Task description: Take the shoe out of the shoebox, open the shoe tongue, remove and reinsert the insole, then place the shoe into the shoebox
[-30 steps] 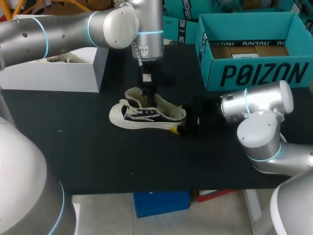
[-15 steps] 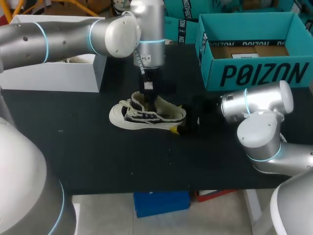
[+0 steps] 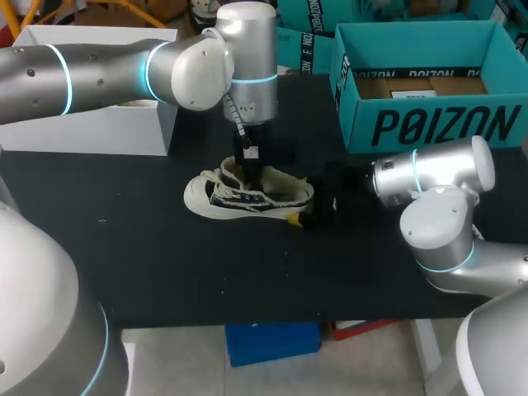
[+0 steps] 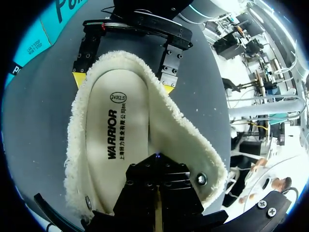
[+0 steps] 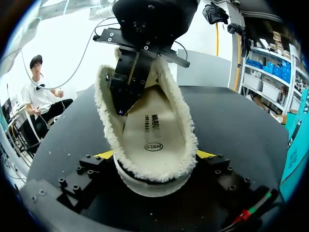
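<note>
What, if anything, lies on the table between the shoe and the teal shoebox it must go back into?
Nothing loose that I can see. The table between the shoe and the teal shoebox is bare; only the right gripper, its jaws clamped on the heel, sits on that side.

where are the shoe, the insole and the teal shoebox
shoe (image 3: pixel 239 198): head view, on its laced side
insole (image 4: pixel 116 140): left wrist view, on its printed face
teal shoebox (image 3: pixel 429 124): head view, on its front wall

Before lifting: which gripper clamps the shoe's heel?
The right gripper, touching the shoe at its heel from both sides; the left gripper is down inside the shoe.
</note>
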Available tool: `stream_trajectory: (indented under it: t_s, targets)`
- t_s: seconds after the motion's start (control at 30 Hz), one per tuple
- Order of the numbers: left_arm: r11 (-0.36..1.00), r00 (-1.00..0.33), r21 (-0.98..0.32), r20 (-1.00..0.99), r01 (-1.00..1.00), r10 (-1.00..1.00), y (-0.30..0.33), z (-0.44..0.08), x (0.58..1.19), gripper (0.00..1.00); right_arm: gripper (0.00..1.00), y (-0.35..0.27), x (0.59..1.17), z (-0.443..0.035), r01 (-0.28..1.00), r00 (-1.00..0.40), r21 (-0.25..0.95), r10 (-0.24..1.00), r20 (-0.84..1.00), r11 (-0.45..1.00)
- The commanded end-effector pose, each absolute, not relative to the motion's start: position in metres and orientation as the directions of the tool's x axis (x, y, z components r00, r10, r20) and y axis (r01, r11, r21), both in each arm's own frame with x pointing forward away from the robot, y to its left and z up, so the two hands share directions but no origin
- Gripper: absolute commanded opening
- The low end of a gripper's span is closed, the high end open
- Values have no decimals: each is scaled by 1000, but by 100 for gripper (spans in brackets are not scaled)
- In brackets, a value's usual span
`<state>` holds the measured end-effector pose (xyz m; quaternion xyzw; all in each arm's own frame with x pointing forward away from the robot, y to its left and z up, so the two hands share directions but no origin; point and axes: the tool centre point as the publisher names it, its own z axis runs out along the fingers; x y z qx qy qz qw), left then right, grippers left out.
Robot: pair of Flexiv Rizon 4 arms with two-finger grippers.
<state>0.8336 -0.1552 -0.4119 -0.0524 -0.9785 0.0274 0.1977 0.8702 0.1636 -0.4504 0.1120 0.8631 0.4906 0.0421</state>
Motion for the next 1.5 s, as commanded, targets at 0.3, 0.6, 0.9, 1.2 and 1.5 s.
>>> stream_trajectory:
  t_s: [0.3,0.6,0.9,1.2,1.5]
  targets:
    - [998,-936,-62,348,33,53,-147,-432,832,0,0,164,871,-457,155,-971,857,238,39,492]
    - [997,-936,-69,350,21,44,-148,-445,832,0,0,164,871,-457,155,-971,857,238,39,492]
    - [998,-939,-65,341,11,33,-148,-446,833,3,0,164,871,-457,155,-971,857,238,39,492]
    - [998,-957,-55,290,15,31,-150,-445,835,10,0,164,871,-457,155,-971,857,238,39,492]
    - [999,-978,-32,205,19,25,-148,-451,839,7,0,164,871,-457,155,-971,857,238,39,492]
